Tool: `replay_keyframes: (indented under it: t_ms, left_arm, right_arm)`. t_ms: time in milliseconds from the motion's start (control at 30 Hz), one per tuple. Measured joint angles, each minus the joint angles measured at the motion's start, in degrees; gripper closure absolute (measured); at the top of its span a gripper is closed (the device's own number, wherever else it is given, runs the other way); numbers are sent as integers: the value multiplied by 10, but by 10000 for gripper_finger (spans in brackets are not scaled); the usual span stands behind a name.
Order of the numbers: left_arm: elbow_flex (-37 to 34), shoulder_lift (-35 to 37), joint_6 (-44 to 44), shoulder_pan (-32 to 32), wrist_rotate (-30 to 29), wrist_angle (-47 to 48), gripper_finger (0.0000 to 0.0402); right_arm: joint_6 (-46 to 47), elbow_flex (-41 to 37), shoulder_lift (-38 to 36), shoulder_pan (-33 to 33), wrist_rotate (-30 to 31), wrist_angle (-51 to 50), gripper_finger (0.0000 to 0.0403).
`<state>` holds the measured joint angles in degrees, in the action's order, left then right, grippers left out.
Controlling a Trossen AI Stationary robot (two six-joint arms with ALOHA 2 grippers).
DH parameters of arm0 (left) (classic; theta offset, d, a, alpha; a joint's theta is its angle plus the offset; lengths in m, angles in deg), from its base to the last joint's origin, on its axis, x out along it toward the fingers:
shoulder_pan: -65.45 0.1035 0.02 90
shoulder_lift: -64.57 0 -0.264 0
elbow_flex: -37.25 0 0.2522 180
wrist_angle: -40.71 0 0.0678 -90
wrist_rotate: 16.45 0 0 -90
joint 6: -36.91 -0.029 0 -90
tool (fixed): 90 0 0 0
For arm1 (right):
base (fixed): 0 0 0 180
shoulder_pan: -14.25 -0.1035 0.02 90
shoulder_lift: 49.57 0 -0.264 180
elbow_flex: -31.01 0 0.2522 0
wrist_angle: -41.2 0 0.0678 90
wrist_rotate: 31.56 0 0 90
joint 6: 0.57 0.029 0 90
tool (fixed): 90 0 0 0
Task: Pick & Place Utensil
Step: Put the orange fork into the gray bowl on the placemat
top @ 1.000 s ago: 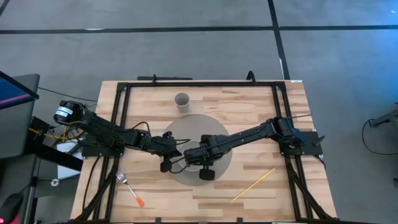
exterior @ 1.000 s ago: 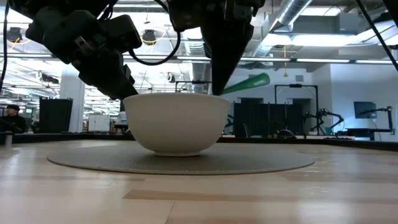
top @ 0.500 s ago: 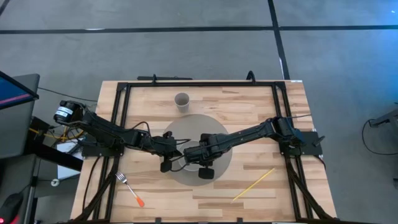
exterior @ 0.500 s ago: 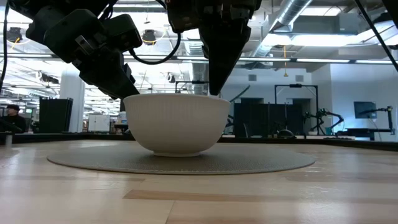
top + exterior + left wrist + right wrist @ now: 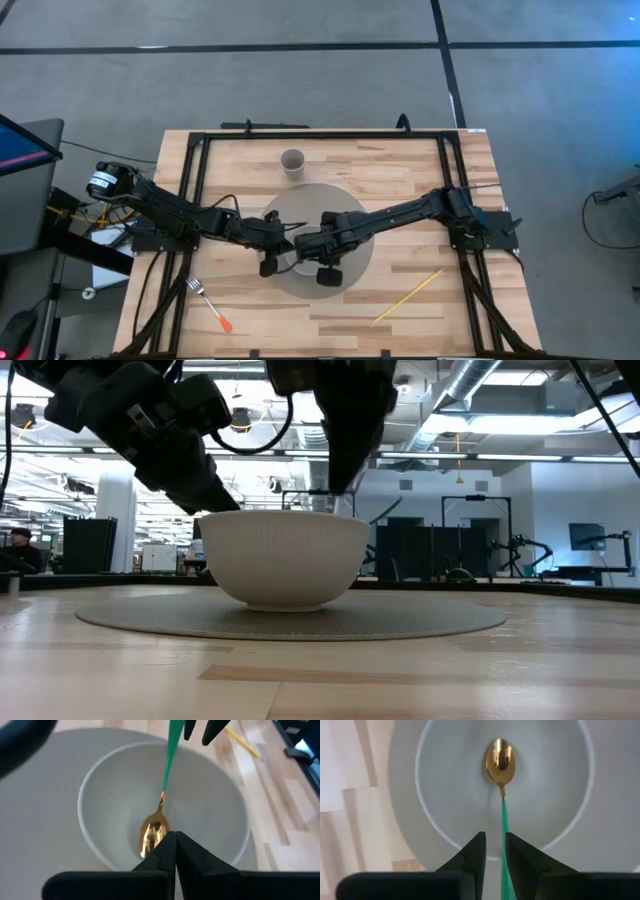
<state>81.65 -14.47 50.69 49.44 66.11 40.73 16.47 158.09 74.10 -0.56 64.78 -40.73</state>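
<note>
A white bowl [image 5: 285,560] stands on a round grey mat [image 5: 420,622]. A spoon lies in it, its gold bowl [image 5: 500,762] on the floor and its green handle [image 5: 167,770] slanting up over the rim. My right gripper [image 5: 495,852] points down over the bowl, open, with a finger on each side of the handle. In the left wrist view it shows as the right gripper [image 5: 201,732] past the far rim. My left gripper [image 5: 175,840] is shut above the bowl's left rim, seen lower as the left gripper [image 5: 215,500]. Both arms hide most of the bowl [image 5: 298,266] from above. My left gripper has its shut fingertips [image 5: 222,503] at the bowl's left rim [image 5: 212,517], slanting down from the table's left; I cannot tell whether they touch it. My right gripper stands astride the green handle [image 5: 504,835], which runs close along one finger [image 5: 520,857]; I cannot tell whether they touch.
A small cup [image 5: 292,161] stands near the far edge. A fork with an orange handle [image 5: 208,303] lies near the left front corner, and a thin yellow stick [image 5: 408,296] lies right of the mat. Black frame rails [image 5: 190,200] border the table. A person [image 5: 15,545] sits far behind.
A second ago the green handle slanted out to the right of my right gripper in the low view. It has since gone out of sight in that view. My right gripper has shifted slightly toward the table's left. My left gripper has risen a little.
</note>
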Motion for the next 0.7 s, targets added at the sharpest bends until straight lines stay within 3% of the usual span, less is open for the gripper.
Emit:
replay_keyframes:
  t_ms: [233,433,600,700]
  left_arm:
    - [0,17,0,0,0,-17,396]
    - [0,99,2,-17,0,-18,396]
    - [1,190,0,-51,-69,-19,397]
    - [1,234,5,-78,-98,-18,397]
  right_arm:
    - [-23,52,-2,-10,12,-52,337]
    - [-40,57,-12,-31,10,-98,337]
    - [-55,34,-62,-61,28,-124,337]
    - [-72,0,-117,-81,78,-102,337]
